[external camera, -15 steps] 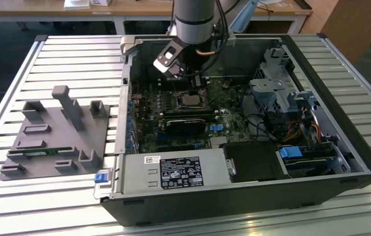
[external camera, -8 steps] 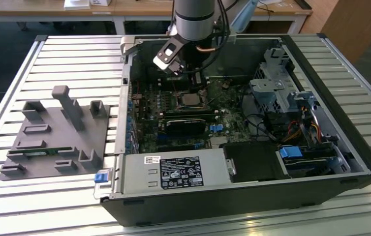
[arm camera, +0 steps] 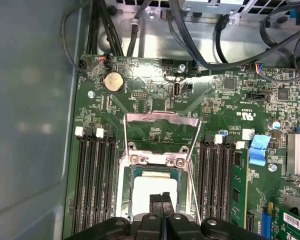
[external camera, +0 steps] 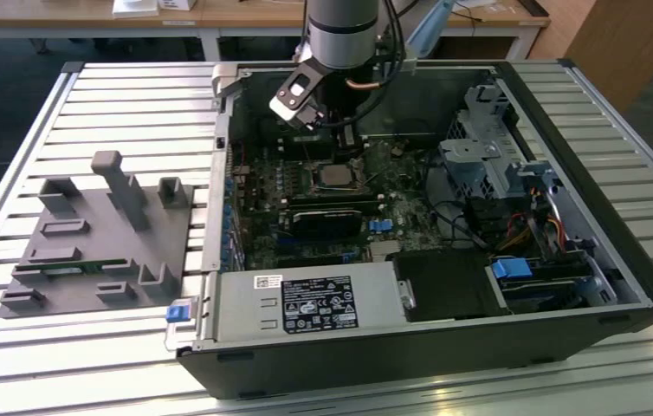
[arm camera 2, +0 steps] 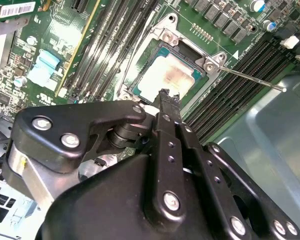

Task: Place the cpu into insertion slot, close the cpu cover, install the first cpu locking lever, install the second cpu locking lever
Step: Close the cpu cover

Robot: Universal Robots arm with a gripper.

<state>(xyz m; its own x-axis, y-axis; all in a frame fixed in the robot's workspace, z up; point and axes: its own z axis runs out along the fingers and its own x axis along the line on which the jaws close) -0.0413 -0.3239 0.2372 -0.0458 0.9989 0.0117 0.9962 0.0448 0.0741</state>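
Note:
The cpu (arm camera: pixel 149 184) lies flat in the insertion slot (arm camera 2: pixel 187 51) on the green motherboard, its silver top showing in both wrist views (arm camera 2: pixel 172 77). The cpu cover (arm camera: pixel 160 119), a thin silver frame with a window, stands swung open on its hinge beyond the socket. A thin metal locking lever (arm camera 2: pixel 250 78) sticks out free to one side of the socket. My gripper (arm camera: pixel 161 199) hovers just over the near edge of the cpu (external camera: pixel 332 176), fingers (arm camera 2: pixel 165 100) pressed together with nothing between them. In the exterior view the gripper (external camera: pixel 346 149) hangs inside the open computer case.
Long black memory slots (arm camera: pixel 92 175) flank the socket on both sides (arm camera: pixel 217 175). Cables (arm camera: pixel 190 45) run along the board's far edge. In the case are a power supply (external camera: pixel 303 303) and a drive cage (external camera: pixel 482 147). A grey fixture (external camera: pixel 95 234) stands on the slatted table.

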